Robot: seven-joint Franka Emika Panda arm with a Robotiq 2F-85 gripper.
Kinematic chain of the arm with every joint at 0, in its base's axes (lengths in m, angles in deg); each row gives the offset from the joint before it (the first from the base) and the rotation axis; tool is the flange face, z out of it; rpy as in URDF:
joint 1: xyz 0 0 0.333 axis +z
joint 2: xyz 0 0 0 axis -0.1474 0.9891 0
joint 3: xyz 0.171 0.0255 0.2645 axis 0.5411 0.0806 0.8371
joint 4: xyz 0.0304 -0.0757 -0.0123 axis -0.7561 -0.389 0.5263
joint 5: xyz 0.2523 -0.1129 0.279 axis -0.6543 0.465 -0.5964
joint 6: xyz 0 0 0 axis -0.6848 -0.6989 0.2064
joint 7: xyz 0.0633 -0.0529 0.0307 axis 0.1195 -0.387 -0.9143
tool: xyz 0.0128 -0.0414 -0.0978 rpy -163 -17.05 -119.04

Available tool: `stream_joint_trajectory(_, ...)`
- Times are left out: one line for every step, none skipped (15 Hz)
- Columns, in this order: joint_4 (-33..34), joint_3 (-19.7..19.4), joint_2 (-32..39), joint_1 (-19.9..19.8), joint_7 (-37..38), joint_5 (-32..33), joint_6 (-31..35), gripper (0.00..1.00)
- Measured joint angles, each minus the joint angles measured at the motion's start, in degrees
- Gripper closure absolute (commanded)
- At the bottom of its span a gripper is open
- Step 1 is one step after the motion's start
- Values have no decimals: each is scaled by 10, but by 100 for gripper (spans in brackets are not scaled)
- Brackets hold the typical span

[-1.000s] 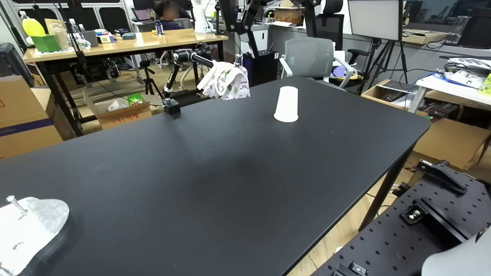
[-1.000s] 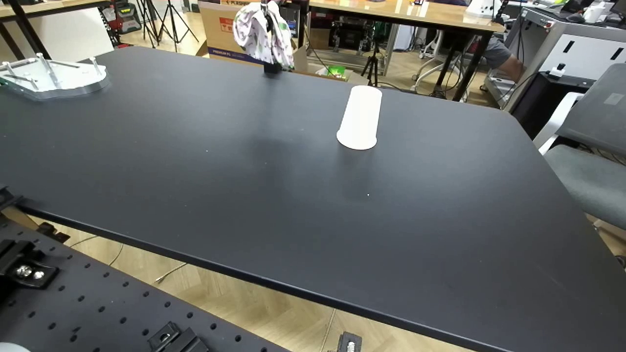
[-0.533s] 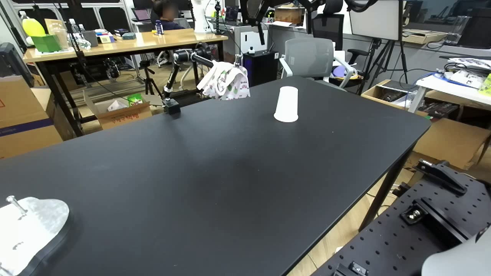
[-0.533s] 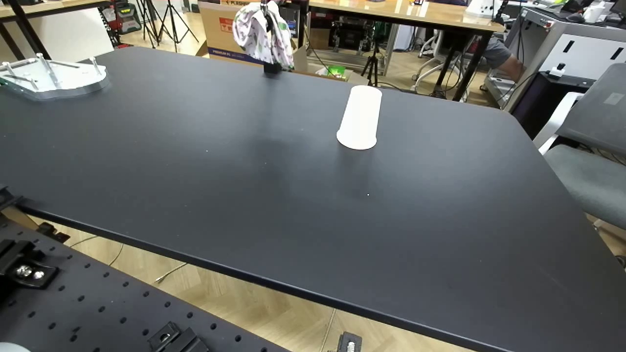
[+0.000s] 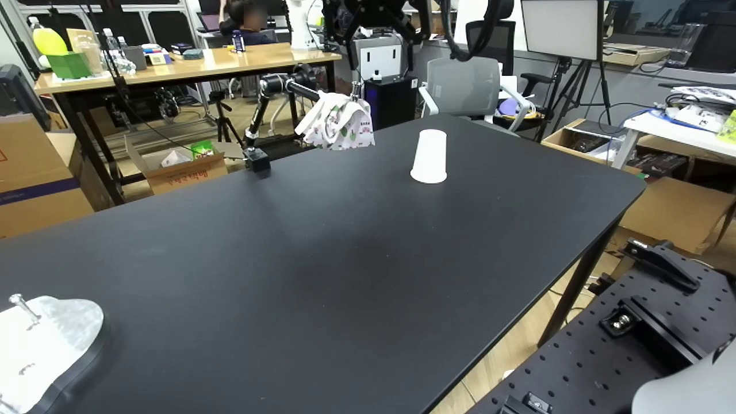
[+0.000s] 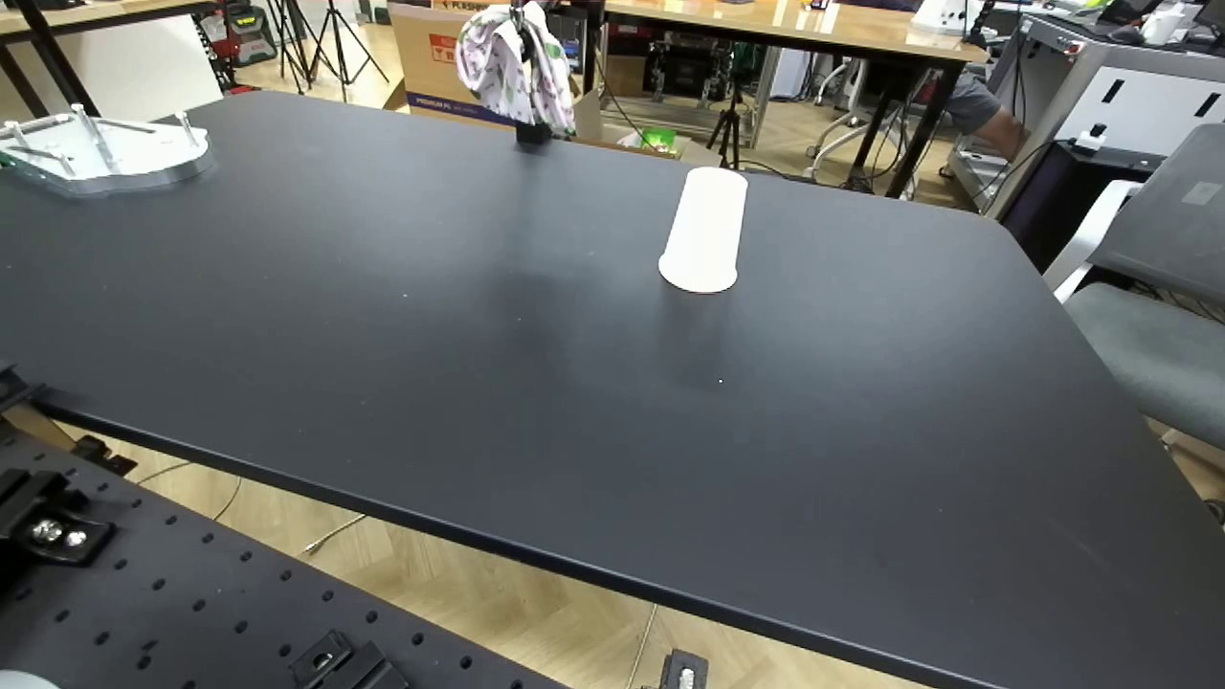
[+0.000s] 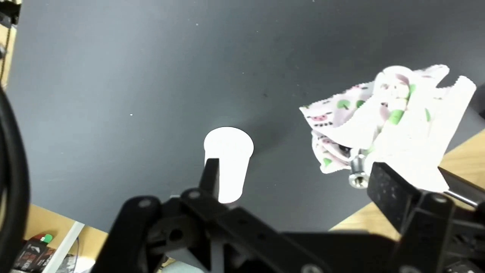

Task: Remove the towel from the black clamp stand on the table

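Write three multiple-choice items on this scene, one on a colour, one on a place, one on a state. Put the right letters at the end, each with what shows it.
1. What colour is the cup?
A. White
B. Green
C. Red

2. Where is the towel?
A. Draped over the cup
B. Under the cup
C. On the black clamp stand

3. What state is the end effector in?
A. Shut on the towel
B. Open
C. Shut on the cup

Right letters:
1: A, since it shows white in every view.
2: C, since an exterior view shows it hanging from the arm of the black clamp stand.
3: B, since in the wrist view its fingers stand wide apart, with the table showing in the gap.
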Motion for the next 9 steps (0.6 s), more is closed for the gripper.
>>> stream_joint_trajectory(7, 0, 12, 5, 23, 10, 15, 0)
stream_joint_trajectory(15, -2, 23, 9, 44, 19, 29, 0)
stream_joint_trajectory(22, -4, 34, 14, 63, 30, 41, 0)
stream_joint_trajectory(30, -7, 46, 19, 80, 38, 51, 0)
stream_joint_trajectory(37, -11, 58, 25, 94, 45, 60, 0)
stream_joint_trajectory(44, -15, 70, 31, 106, 50, 67, 0)
stream_joint_trajectory(51, -21, 82, 37, 117, 55, 73, 0)
stream_joint_trajectory(57, -27, 93, 43, 125, 56, 78, 0)
stream_joint_trajectory(62, -33, 104, 50, 130, 56, 83, 0)
